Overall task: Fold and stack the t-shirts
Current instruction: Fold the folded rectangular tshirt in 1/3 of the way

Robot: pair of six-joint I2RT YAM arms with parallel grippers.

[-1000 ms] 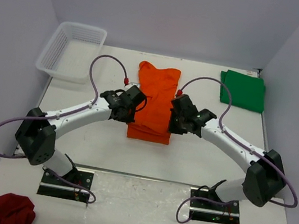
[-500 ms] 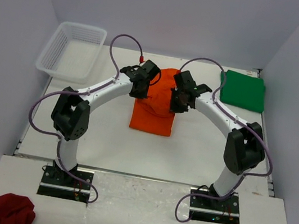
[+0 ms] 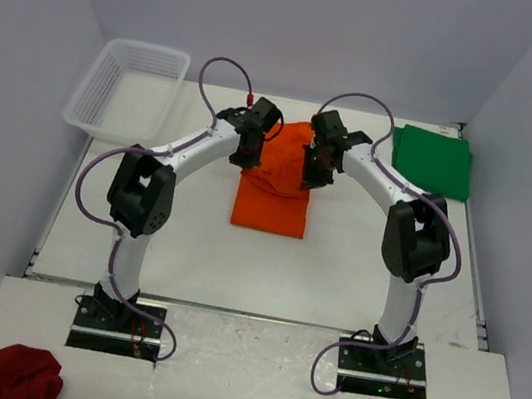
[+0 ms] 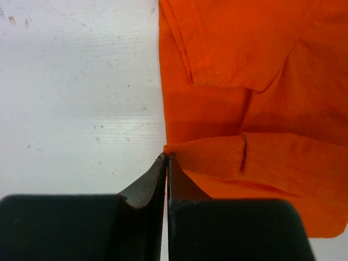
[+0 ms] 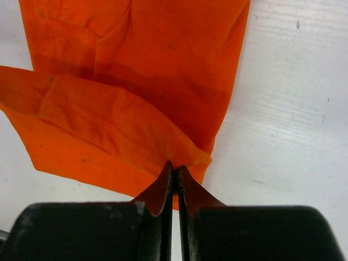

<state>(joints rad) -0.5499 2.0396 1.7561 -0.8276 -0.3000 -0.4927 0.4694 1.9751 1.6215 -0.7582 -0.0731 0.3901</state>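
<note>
The orange t-shirt (image 3: 270,208) lies lengthwise at the table's middle, and its near part is lifted into a fold between both grippers. My left gripper (image 3: 250,154) is shut on the fold's left corner (image 4: 166,156). My right gripper (image 3: 313,170) is shut on the right corner of the same fold (image 5: 176,166). In both wrist views the rest of the orange cloth (image 4: 255,109) (image 5: 141,70) lies flat in layers below the pinched edge. The green t-shirt (image 3: 432,161) lies folded at the far right of the table, apart from both grippers.
A white mesh basket (image 3: 127,88) stands at the far left corner. A dark red cloth (image 3: 6,373) lies crumpled on the floor-level ledge at the near left, beside the left arm's base (image 3: 118,323).
Both arms have swung from the shirt's middle toward the far side and come down slightly, carrying the pinched orange cloth with them. The shirt now looks shorter, its near edge farther from the bases.
</note>
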